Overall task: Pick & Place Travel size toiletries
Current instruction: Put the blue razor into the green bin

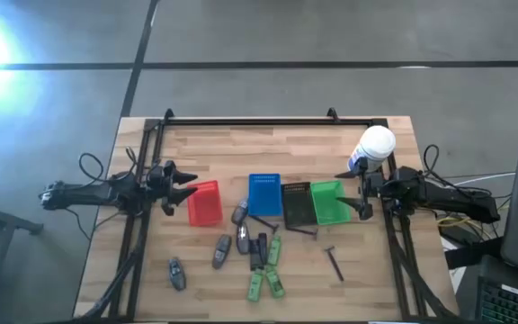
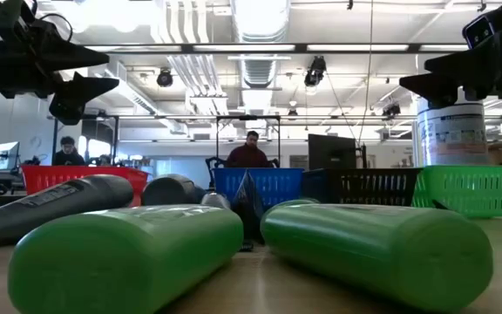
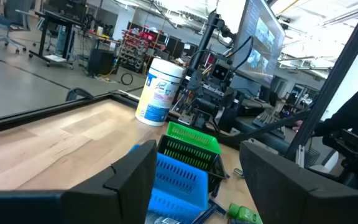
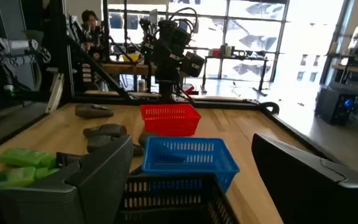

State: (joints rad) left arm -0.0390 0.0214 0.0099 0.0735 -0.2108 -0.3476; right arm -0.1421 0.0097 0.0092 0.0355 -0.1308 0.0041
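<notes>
The toiletries lie loose on the table's near middle: grey rounded ones, slim black ones and green bottles, each on its side. My left gripper hangs open above the table, just left of the red basket. My right gripper hangs open just right of the green basket. Both fingertip pairs point toward the table's middle and hold nothing.
Four small baskets stand in a row across the middle: red, blue, dark and green. A big white canister with a blue label stands behind the right gripper. A black frame runs along the table's far and side edges. People sit in the room beyond.
</notes>
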